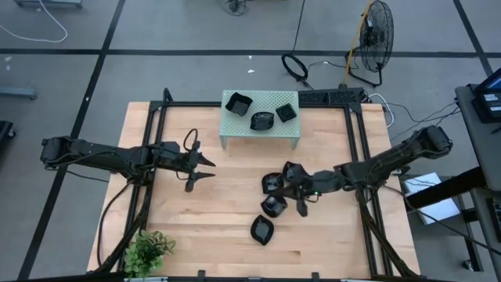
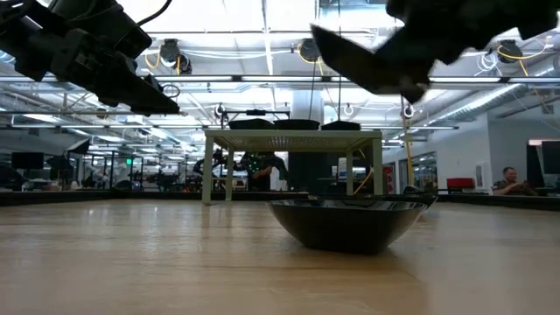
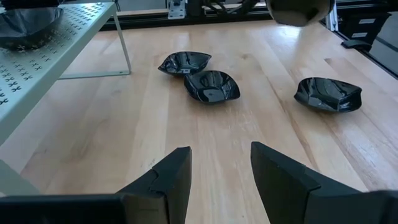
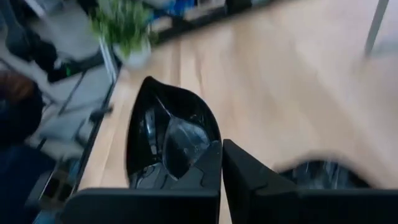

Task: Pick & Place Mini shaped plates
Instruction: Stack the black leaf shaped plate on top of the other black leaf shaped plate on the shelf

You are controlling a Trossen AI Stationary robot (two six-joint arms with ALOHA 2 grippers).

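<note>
Mini shaped plates sit in two groups: three on the pale green stand (image 1: 261,125) at the far edge of the tabletop (image 1: 227,211), and several loose on the wood on the right side. The right gripper (image 4: 221,163) is pinched shut on the rim of one held plate (image 4: 168,134), apparently lifted clear of the wood beside the loose cluster (image 1: 275,196), with the stand beyond it. The left gripper (image 3: 221,171) waits with fingers spread, empty, pointing toward the loose plates. One plate (image 1: 261,229) lies apart, nearer the front edge.
</note>
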